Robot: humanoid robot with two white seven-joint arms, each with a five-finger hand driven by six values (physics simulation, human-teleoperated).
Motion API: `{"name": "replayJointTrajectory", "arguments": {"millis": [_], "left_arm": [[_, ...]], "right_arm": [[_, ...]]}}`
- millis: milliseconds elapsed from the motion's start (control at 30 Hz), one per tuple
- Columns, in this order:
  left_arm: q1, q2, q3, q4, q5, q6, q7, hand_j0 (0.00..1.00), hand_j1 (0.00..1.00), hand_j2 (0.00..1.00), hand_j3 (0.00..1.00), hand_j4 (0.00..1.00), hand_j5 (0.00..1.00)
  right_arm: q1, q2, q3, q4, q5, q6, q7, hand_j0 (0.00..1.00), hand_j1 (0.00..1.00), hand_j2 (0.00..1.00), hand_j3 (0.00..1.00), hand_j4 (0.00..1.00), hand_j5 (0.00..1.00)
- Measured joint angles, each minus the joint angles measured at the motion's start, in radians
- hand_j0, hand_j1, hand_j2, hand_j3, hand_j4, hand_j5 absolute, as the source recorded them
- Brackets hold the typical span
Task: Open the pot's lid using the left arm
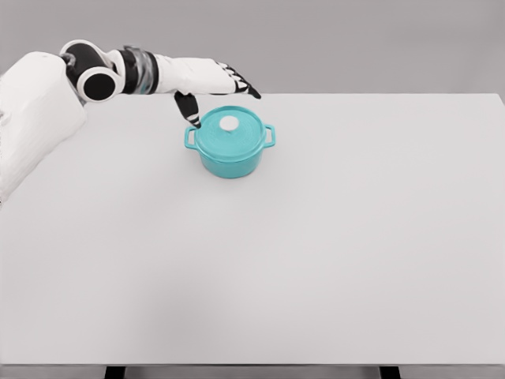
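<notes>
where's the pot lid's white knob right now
In the head view, the white knob sits on top of the teal lid, left of centre on the table, just right of the left hand.

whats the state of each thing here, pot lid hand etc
pot: upright on the table, closed
lid: on the pot, seated, knob on top not grasped
left robot hand: fingers spread, holding nothing, over the pot's far left side, thumb pointing down near the left handle
right robot hand: not in view
table: white, bearing the pot
</notes>
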Motion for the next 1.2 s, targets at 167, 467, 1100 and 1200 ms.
{"name": "replayJointTrajectory", "arguments": {"millis": [167,467,1100,1200], "left_arm": [[0.0,-0.031,0.0,0.033,-0.039,0.008,0.0,0.98,0.98,0.98,0.98,0.98,0.98],[0.005,-0.085,-0.003,0.105,-0.103,0.01,0.004,0.89,0.89,0.89,0.89,0.89,0.89],[0.011,-0.09,-0.007,0.108,-0.11,0.004,0.005,0.8,0.8,0.8,0.8,0.8,0.8],[0.011,-0.093,-0.009,0.108,-0.11,0.002,0.005,0.8,0.8,0.8,0.8,0.8,0.8]], "right_arm": [[0.0,0.0,0.0,0.0,0.0,0.0,0.0,1.0,1.0,1.0,1.0,1.0,1.0],[0.0,0.0,0.0,0.001,0.0,0.0,0.0,1.0,1.0,1.0,1.0,1.0,1.0],[0.0,0.0,0.0,0.0,0.0,0.0,0.0,1.0,1.0,1.0,1.0,1.0,1.0],[0.0,0.0,0.0,0.0,0.0,0.0,0.0,1.0,1.0,1.0,1.0,1.0,1.0]]}}
